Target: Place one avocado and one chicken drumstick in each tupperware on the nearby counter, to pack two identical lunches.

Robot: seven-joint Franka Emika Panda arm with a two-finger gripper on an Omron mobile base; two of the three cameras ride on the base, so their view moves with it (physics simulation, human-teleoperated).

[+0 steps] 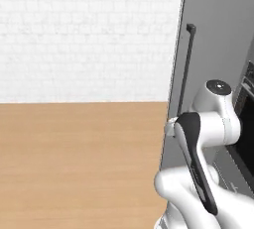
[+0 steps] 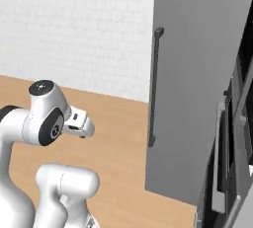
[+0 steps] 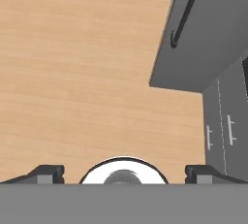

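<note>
Gripper [image 3: 124, 172]: in your hand view the two dark fingertips [image 3: 46, 173] sit far apart at the bottom edge, so the jaws are spread wide with nothing between them.
Arm [image 1: 206, 139]: folded close over the base; you see its white elbow and dark joint low in both base views.
Floor [image 3: 82, 72]: light wooden boards lie right under the hand and run off ahead of you.
Tall grey door [image 2: 197, 84]: an open panel with a long dark bar handle [image 2: 154, 86] stands on edge just to the right of the arm, looking like a fridge or pantry door.
Lower cabinets [image 3: 225, 131]: grey fronts with small pale pulls sit past the door's foot, on the right of the hand view.
Dark appliance [image 2: 237, 138]: partly seen at the far right, too cropped to name.
Back wall [image 1: 84, 34]: white brick or tile, farthest from you.
Task things: no avocado, chicken drumstick, tupperware or counter can be made out from here, so you cannot place them yet; my guess is the food sits behind that door.
Handling, avocado: expect a light, firm, smooth egg shape that can squirt out; close across its widest middle.
Handling, drumstick: likely light and uneven; take the plump end, not the thin bone.
Handling, tupperware: stiff and shallow, so you can drop food in from low.
</note>
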